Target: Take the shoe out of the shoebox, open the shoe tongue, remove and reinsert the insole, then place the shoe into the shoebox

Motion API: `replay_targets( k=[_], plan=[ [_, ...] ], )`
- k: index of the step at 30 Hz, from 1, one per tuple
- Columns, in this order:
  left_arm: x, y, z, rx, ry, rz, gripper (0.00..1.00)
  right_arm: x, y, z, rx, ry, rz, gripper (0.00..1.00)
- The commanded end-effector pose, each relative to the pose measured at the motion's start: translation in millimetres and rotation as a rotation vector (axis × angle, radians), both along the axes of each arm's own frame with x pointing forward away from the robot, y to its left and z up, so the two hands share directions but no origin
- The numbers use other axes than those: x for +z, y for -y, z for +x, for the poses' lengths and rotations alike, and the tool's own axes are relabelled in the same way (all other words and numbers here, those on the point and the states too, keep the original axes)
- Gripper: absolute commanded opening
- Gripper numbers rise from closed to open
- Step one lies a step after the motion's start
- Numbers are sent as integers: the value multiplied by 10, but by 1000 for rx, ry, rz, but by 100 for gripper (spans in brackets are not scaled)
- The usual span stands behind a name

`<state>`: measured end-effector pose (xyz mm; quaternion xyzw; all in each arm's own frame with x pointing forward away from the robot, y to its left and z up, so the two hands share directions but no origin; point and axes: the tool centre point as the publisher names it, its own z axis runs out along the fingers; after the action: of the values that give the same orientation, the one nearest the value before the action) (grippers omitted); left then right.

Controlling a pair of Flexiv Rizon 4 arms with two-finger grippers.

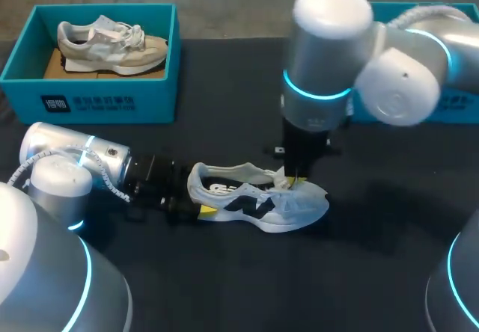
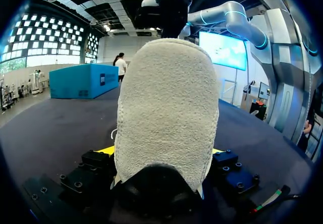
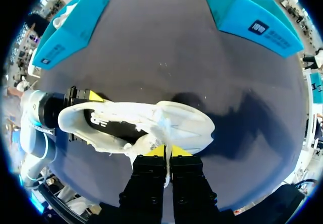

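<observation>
1 shoe (image 1: 299, 205), left fingers (image 1: 207, 211) gripping heel, right fingers (image 3: 177, 151) pinching upper

The left arm (image 1: 78, 164) is stretched low and nearly level from the left side, and the left gripper (image 2: 162, 153) is clamped from both sides on the heel of the shoe (image 1: 296, 206). The right arm (image 1: 329, 63) is bent in from the right with its wrist pointed straight down, and the right gripper (image 3: 167, 152) is pinched almost together on the shoe's upper
</observation>
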<state>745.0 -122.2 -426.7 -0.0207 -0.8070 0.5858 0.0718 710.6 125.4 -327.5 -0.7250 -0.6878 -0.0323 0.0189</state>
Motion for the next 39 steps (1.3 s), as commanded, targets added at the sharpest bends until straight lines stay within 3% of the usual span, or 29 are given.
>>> replay_targets(
  k=[1,15,26,27,29,30,31,39],
  plan=[
    [-25,1,11,2,0,1,0,-16,111,-47,2,22,340,0],
    [-25,1,11,2,0,1,0,-124,214,-123,-34,6,397,0],
    [-25,1,11,2,0,1,0,-70,229,-209,-59,26,412,2],
    [-25,1,11,2,0,1,0,-36,210,-223,-55,37,411,16],
    [-25,1,11,2,0,1,0,48,172,-256,-47,52,398,60],
    [-25,1,11,2,0,1,0,93,153,-271,-41,62,393,90],
    [-25,1,11,2,0,1,0,141,136,-289,-38,73,386,100],
    [-25,1,11,2,0,1,0,629,-65,-402,36,149,274,100]
  ],
)
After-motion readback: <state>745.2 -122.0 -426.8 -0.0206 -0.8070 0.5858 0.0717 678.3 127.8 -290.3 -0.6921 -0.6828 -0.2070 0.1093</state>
